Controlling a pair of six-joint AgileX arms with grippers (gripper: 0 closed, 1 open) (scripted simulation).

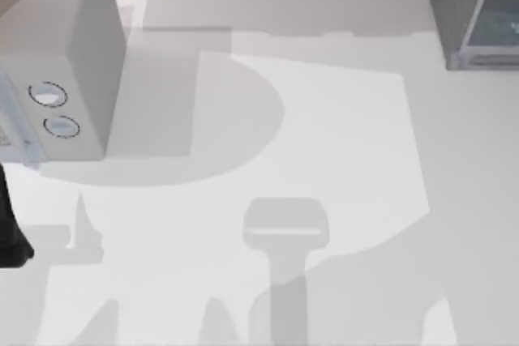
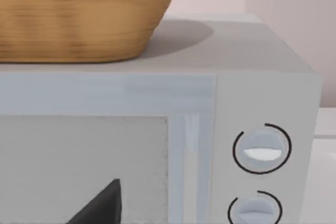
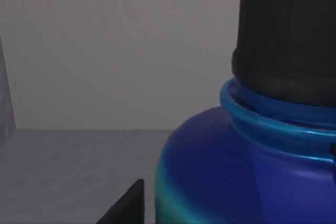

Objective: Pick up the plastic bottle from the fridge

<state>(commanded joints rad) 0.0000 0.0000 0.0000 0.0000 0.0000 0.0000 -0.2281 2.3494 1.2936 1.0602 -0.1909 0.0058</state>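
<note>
Top view: white table (image 1: 340,160) with the fridge (image 1: 474,10) at the far right corner, dark grey speckled body, pale glass-like panel in a light frame. Paler grey box with two round dials (image 1: 57,70) sits at the far left. A dark piece of the left arm (image 1: 10,232) pokes in at the table's left edge, just in front of that box.

Right wrist view: the plastic bottle (image 3: 236,171) is very close to the camera, upright, translucent blue body, black cap (image 3: 286,35) on top, cyan ring at the neck and a cyan-green tint low on the body. It stands on a dark grey floor with a plain grey wall behind, which looks like the fridge interior. One dark fingertip of the right end effector (image 3: 126,205) shows just beside the bottle's shoulder; contact can't be judged, and whether the right end effector is spread or pinching can't be told.

Left wrist view: camera faces the front of the dial box, a woven basket (image 2: 79,14) resting on top of it. A dark fingertip of the left end effector (image 2: 102,205) shows low against the box's door panel; its state can't be told either.
</note>
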